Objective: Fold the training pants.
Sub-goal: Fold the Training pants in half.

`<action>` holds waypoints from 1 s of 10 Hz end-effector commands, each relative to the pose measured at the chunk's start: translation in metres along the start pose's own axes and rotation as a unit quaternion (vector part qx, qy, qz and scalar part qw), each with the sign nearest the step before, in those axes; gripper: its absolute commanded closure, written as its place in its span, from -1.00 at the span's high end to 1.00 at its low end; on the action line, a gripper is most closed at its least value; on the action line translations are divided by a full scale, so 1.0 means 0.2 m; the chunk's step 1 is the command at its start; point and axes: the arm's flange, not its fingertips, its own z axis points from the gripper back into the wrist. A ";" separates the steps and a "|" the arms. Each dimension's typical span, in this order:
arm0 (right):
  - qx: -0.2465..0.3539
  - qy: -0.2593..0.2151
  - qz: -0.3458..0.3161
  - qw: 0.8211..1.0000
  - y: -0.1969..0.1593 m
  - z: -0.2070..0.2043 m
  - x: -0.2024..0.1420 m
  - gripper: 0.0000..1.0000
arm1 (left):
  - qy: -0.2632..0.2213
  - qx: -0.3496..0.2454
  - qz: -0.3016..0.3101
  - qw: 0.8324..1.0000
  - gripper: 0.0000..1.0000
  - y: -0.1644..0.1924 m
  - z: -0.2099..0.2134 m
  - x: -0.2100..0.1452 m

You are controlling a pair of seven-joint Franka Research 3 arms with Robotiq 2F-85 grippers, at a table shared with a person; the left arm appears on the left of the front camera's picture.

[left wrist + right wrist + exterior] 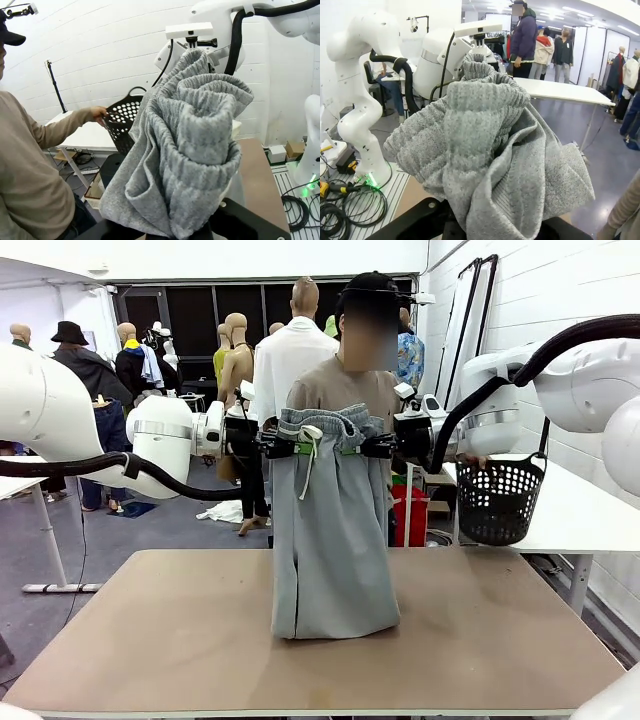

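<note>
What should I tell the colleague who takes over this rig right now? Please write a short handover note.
Left gripper: shut on the training pants, at one end of the waistband.
Right gripper: shut on the training pants, at the other end of the waistband.
The pants hang upright between the two grippers above the table; the leg ends rest on the tabletop. The white drawstring dangles at the front.
A person stands behind the pants; the person's hand holds a black basket at the side table.
Done: pants picked up and held stretched by the waistband.
Left: lay them down and fold them; no fold is made yet.
</note>
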 end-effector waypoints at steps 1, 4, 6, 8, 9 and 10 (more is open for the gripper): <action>0.007 0.007 0.007 1.000 -0.15 -0.02 0.05 -1.00 | 0.011 0.002 -0.008 1.000 -1.00 0.14 -0.03 0.04; 0.004 0.025 0.014 1.000 -0.37 -0.03 0.13 -1.00 | 0.031 0.003 -0.030 0.999 -1.00 0.33 -0.08 0.14; 0.002 0.036 0.036 0.999 -0.50 -0.03 0.19 -1.00 | 0.045 0.014 -0.037 0.998 -1.00 0.46 -0.09 0.17; 0.003 0.037 0.055 0.998 -0.60 -0.02 0.31 -1.00 | 0.039 0.026 -0.039 0.998 -1.00 0.58 -0.10 0.21; 0.010 0.041 0.065 0.997 -0.64 -0.03 0.36 -1.00 | 0.039 0.038 -0.038 0.998 -1.00 0.63 -0.10 0.23; 0.023 0.036 0.071 0.997 -0.66 -0.04 0.36 -1.00 | 0.040 0.049 -0.035 0.997 -1.00 0.66 -0.10 0.23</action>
